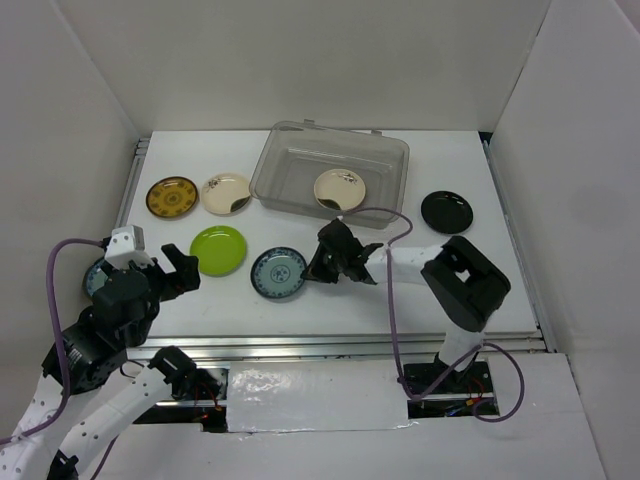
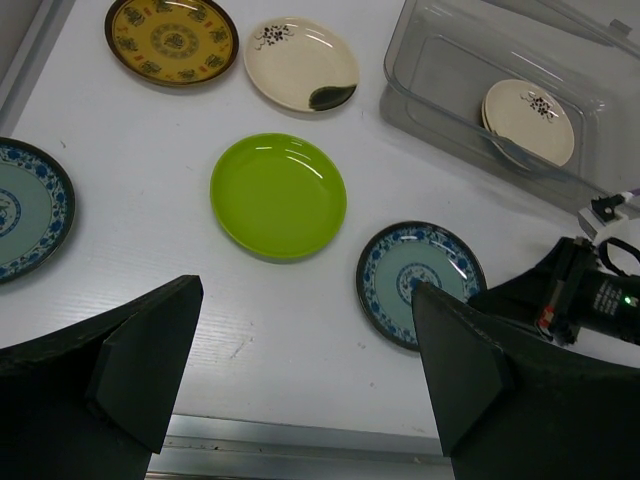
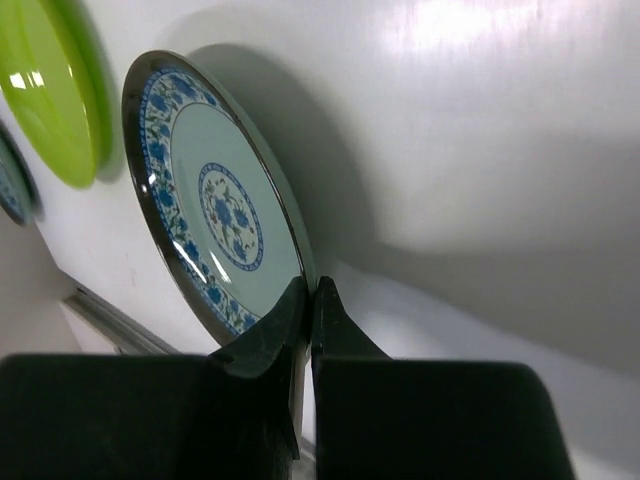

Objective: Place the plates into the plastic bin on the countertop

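My right gripper (image 1: 318, 268) is shut on the right rim of a blue patterned plate (image 1: 278, 272), low at the white countertop (image 1: 330, 310); the right wrist view shows its fingers (image 3: 265, 335) pinching that rim (image 3: 210, 200). The plastic bin (image 1: 270, 165) stands at the back and holds stacked cream plates (image 1: 338, 190). A lime green plate (image 1: 218, 250), a mustard-yellow plate (image 1: 172, 197) and a cream plate (image 1: 226, 193) lie to the left of the bin. A black plate (image 1: 446, 211) lies to its right. My left gripper (image 1: 180, 270) is open and empty, above the countertop's front left (image 2: 305, 300).
A second blue patterned plate (image 2: 25, 205) lies at the far left, partly under my left arm. White walls enclose the countertop on three sides. A metal rail (image 1: 340, 345) runs along the front edge. A purple cable (image 1: 392, 300) loops by the right arm.
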`<control>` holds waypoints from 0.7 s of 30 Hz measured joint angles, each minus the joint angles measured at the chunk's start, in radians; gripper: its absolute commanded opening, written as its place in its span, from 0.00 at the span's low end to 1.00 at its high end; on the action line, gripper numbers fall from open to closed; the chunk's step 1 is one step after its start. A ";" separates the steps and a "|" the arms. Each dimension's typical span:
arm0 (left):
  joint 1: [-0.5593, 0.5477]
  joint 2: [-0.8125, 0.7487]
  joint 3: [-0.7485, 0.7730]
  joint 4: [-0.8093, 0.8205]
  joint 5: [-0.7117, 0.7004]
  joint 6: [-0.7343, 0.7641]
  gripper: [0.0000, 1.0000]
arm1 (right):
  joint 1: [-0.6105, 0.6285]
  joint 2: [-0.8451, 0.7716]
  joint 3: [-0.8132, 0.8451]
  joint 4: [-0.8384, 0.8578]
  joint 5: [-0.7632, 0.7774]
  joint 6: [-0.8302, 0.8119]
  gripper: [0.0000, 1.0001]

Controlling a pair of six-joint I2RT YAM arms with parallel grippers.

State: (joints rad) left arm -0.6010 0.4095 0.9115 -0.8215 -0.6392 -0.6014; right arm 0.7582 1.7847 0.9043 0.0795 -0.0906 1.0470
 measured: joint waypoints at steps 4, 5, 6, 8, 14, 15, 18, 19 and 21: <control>0.000 0.000 0.000 0.000 0.000 0.000 0.99 | 0.066 -0.167 -0.073 -0.097 0.052 0.006 0.00; 0.000 0.000 0.000 0.000 -0.001 0.000 0.99 | 0.079 -0.229 -0.083 -0.129 0.062 0.004 0.00; 0.000 0.000 0.000 0.000 -0.002 -0.001 0.99 | 0.082 -0.285 -0.085 -0.155 0.068 -0.001 0.00; 0.000 0.001 0.000 -0.001 -0.007 -0.004 0.99 | 0.062 -0.391 -0.079 -0.189 0.080 -0.022 0.00; 0.000 0.080 0.017 -0.041 -0.062 -0.040 0.99 | -0.247 -0.384 0.209 -0.335 0.047 -0.165 0.00; 0.000 0.109 0.028 -0.055 -0.069 -0.054 0.99 | -0.300 -0.332 0.291 -0.381 0.032 -0.203 0.00; 0.000 0.200 0.062 -0.084 -0.084 -0.083 0.99 | -0.427 -0.122 0.600 -0.477 0.020 -0.282 0.00; 0.000 0.220 0.068 -0.087 -0.084 -0.086 0.99 | -0.455 -0.043 0.702 -0.504 0.021 -0.304 0.00; 0.000 0.243 0.073 -0.095 -0.079 -0.092 0.99 | -0.494 0.100 0.877 -0.563 0.006 -0.345 0.00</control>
State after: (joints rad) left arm -0.6010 0.6529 0.9844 -0.9169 -0.7185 -0.6933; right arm 0.2642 1.8843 1.7817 -0.4839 -0.0849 0.7017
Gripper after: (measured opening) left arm 0.993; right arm 0.030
